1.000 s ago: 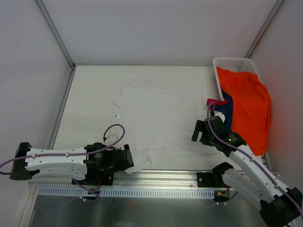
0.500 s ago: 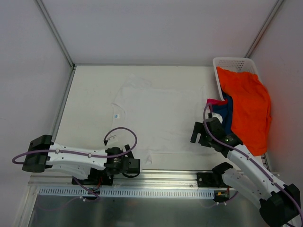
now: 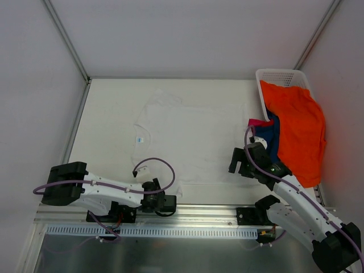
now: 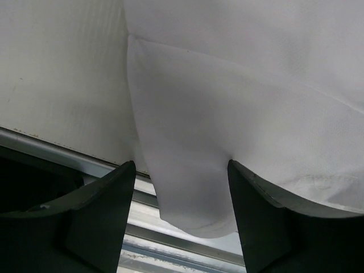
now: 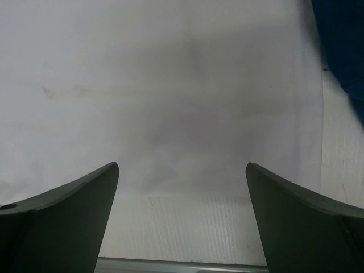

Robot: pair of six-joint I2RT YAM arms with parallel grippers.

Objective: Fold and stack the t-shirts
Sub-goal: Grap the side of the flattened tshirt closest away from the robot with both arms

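The white t-shirt (image 3: 187, 142) lies spread flat in the middle of the table. Its near sleeve (image 4: 187, 165) reaches over the table's front edge and lies between the open jaws of my left gripper (image 3: 169, 203), which are not closed on it. My right gripper (image 3: 238, 162) is open and empty, low over the shirt's right edge (image 5: 170, 96). The orange t-shirt (image 3: 298, 128) drapes out of the white lattice basket (image 3: 278, 75). The navy t-shirt (image 3: 274, 136) and a bit of the magenta one (image 3: 257, 122) show beside it. The navy one also shows in the right wrist view (image 5: 344, 51).
A metal rail (image 3: 199, 213) runs along the table's near edge, right under my left gripper. White walls with metal posts enclose the table on three sides. The basket stands in the far right corner against the wall.
My left arm has come down at the near edge, bringing its gripper round the near sleeve's tip. The right gripper has hardly moved. The shirt lies as before.
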